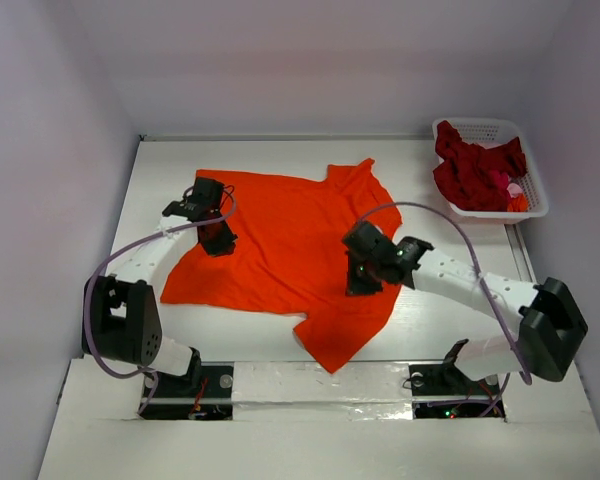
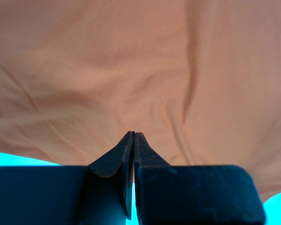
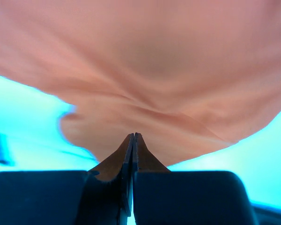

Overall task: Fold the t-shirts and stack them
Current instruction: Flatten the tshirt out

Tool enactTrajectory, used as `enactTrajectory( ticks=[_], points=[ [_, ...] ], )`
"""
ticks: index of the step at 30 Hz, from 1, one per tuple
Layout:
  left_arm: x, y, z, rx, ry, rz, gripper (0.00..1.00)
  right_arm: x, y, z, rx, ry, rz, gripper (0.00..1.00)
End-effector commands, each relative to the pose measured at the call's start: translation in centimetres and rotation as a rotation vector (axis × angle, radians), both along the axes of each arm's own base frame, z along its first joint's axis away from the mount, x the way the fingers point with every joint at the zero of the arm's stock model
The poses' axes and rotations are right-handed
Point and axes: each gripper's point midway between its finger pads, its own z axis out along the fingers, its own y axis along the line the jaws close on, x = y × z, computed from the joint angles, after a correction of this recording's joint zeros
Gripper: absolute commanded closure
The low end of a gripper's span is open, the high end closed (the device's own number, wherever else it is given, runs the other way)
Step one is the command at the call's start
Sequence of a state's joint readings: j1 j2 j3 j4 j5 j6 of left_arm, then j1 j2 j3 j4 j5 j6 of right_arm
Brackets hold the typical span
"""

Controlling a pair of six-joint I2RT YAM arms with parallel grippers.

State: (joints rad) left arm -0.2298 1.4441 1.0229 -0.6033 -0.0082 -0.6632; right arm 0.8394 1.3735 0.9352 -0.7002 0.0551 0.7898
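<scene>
The bright orange t-shirt (image 1: 280, 240) lies spread on the white table, one sleeve at the far side and one toward the near edge. My left gripper (image 1: 218, 240) sits at the shirt's left edge, jaws shut, with cloth wrinkles running to its tips (image 2: 133, 134). My right gripper (image 1: 362, 280) is at the shirt's right side, jaws shut, and its tips are empty above the orange cloth (image 3: 145, 70), which lies on the table. Dark red t-shirts (image 1: 475, 170) lie bunched in the basket.
The white latticed basket (image 1: 536, 195) stands at the far right corner of the table. White walls enclose the table on the left, back and right. Both arm bases sit at the near edge.
</scene>
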Motion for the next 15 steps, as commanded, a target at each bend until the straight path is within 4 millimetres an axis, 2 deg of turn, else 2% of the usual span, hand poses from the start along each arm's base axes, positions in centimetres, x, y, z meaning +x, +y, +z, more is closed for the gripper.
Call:
enactTrajectory(
  ticks=[1, 4, 5, 7, 8, 10, 11, 15],
  points=[
    [0.9, -0.4, 2.7, -0.009, -0.056, -0.005, 1.0, 3.4, 1.9, 5.7, 0.034, -0.144, -0.001, 1.0],
    [0.9, -0.4, 2.7, -0.009, -0.058, -0.005, 1.0, 5.4, 4.1, 5.7, 0.029, -0.157, 0.023, 1.0],
    [0.9, -0.3, 2.7, -0.007, -0.058, -0.005, 1.0, 5.9, 4.7, 3.5, -0.012, -0.126, 0.044, 1.0],
    [1.0, -0.3, 2.7, -0.002, -0.057, -0.008, 1.0, 7.1, 6.4, 2.1, -0.007, -0.119, 0.059, 1.0],
    [1.0, -0.2, 2.7, 0.001, -0.058, -0.007, 1.0, 7.4, 6.8, -0.6, -0.049, -0.077, 0.072, 1.0],
    [1.0, -0.2, 2.7, 0.006, -0.057, -0.011, 1.0, 7.6, 7.9, -2.8, -0.067, -0.048, 0.092, 1.0],
    [0.9, -0.1, 2.7, 0.007, -0.053, -0.01, 1.0, 7.6, 8.1, -4.7, -0.096, -0.015, 0.096, 1.0],
    [1.1, -0.1, 3.5, 0.009, -0.069, -0.01, 1.0, 6.7, 7.8, -7.8, -0.116, 0.049, 0.093, 1.0]
  ],
)
